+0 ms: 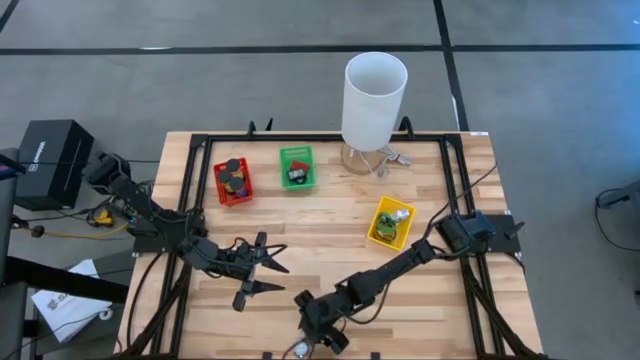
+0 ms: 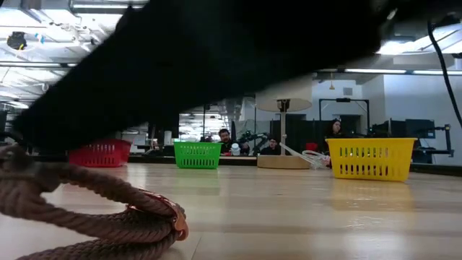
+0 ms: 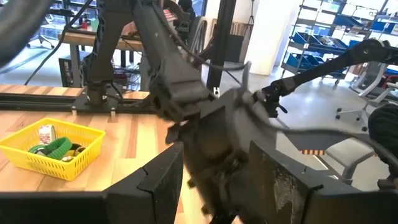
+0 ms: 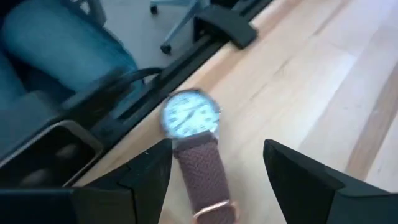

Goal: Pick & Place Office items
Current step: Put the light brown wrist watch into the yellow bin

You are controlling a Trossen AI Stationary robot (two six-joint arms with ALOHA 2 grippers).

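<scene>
Brown woven-strap wristwatch, pale round dial

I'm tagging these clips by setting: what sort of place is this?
Probably a robotics lab or workshop. A wooden table on a black frame stands on a grey concrete floor, shelving with blue bins lines the room behind, and people sit at workstations beyond.

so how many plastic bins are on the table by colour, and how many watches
red plastic bin: 1
green plastic bin: 1
yellow plastic bin: 1
wristwatch with brown woven strap, lying on the wood near the table edge: 1
total: 4
</scene>
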